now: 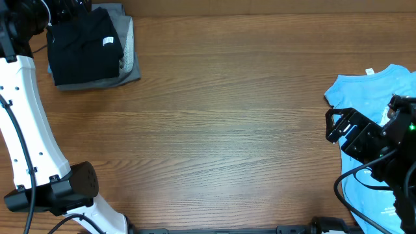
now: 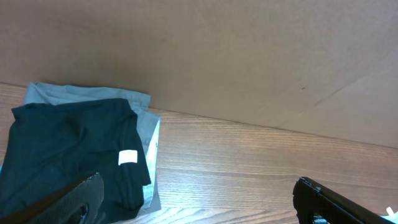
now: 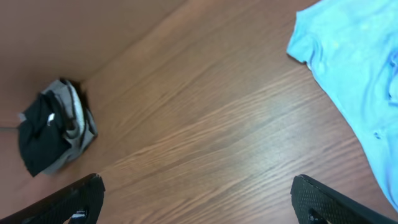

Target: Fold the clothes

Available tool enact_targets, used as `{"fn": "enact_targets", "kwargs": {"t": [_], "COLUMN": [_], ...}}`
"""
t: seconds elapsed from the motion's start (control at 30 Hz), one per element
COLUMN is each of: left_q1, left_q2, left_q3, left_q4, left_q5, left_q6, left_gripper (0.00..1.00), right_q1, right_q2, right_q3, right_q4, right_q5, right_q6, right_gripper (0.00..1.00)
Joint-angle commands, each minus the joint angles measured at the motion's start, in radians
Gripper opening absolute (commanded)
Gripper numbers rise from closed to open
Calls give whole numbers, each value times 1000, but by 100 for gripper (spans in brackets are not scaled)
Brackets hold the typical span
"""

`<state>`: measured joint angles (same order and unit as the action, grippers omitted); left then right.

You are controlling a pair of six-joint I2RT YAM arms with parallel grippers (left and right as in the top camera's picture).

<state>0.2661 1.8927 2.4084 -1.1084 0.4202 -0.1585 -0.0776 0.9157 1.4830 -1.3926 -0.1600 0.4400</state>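
Ops: Right tool [image 3: 196, 183] fingers sit at the frame edges, spread wide, gripping nothing. Left tool [image 2: 198, 186] is the same: wide, nothing in it.
Lead: What's around?
Ops: Folded black garment [image 1: 81, 45] lies on a grey one [image 1: 132, 55] in the far-left corner of the bench [image 1: 227, 130], white label [image 2: 127, 157] up. I've got the left tool above that stack.
Lead: The shirt?
Ops: Blue shirt [image 1: 367, 91] lies spread at the right edge, neck tag [image 1: 369, 71] toward the far side, long axis far-to-near. My right arm [image 1: 383, 149] covers its near part from overhead.
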Motion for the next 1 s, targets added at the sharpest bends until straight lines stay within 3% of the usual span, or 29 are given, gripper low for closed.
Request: {"fn": "enact_targets", "kwargs": {"t": [0.0, 0.27, 0.43, 0.73, 0.97], "left_q1": [2, 2, 2, 2, 2], "left_q2": [-7, -7, -7, -7, -7], "left_q3": [0, 0, 0, 0, 0], "left_q4": [1, 1, 1, 1, 1], "left_q5": [18, 18, 18, 18, 18], "left_q6": [-6, -6, -6, -6, -6], "left_gripper": [100, 100, 100, 100, 100], "right_q1": [2, 2, 2, 52, 143], "right_q2": [-6, -26, -138, -456, -709], "right_q3": [7, -13, -134, -591, -1098], "right_q4": [-10, -12, 59, 440, 812], "right_q5": [55, 107, 145, 149, 134], "right_q6": [-6, -29, -29, -56, -55], "right_gripper": [100, 100, 100, 100, 100]}}
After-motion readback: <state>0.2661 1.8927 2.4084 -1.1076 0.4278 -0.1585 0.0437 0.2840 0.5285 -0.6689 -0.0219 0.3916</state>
